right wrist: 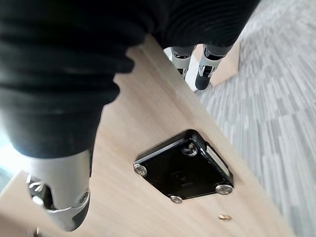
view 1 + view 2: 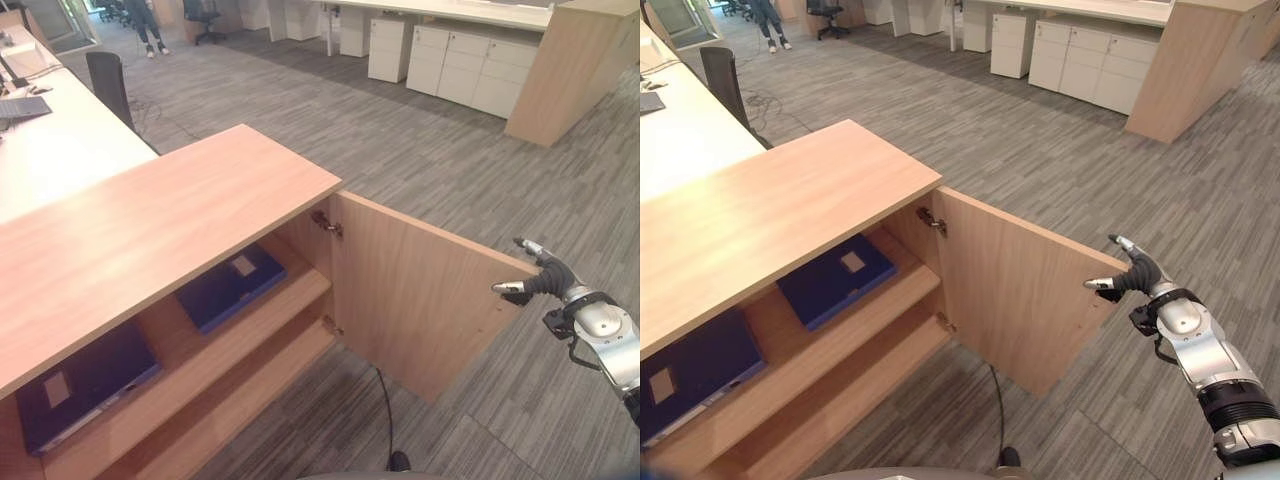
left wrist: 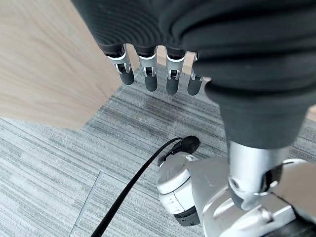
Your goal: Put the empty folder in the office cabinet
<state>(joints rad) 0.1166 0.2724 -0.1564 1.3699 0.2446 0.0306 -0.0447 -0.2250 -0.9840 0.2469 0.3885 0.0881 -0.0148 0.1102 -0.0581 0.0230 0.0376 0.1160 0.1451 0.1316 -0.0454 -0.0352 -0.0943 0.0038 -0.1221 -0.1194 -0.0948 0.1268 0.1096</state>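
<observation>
two dark blue folders lie on the cabinet's upper shelf, one [image 2: 85,382] far off to the left of the right hand's fingers, the other [image 2: 231,286] nearer the hinges; each bears a pale label, its writing too small to read. the left hand [image 3: 157,74] hangs with fingers straight and relaxed, grasping nothing, over grey carpet. the open cabinet door [image 2: 415,295] stands between shelf and right hand [image 2: 541,280], whose extended fingertips [image 1: 203,79] reach its outer edge, thumb apart, clutching nothing.
</observation>
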